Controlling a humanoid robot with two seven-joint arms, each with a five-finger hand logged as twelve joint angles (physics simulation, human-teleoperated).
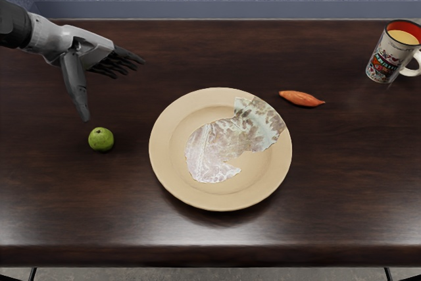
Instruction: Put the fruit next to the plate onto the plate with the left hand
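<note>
Looking at this, nothing's really done yet: the green fruit (100, 139) sits on the tabletop (66, 215) just left of the plate (162, 162), untouched. The left hand (85, 54) hangs farther back, fingers (125, 57) spread and empty. Grabbing, lifting and placing are all left.

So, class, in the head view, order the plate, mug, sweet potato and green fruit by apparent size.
1. Plate
2. Mug
3. Sweet potato and green fruit look about alike: one longer, one rounder, so unranked.
</note>
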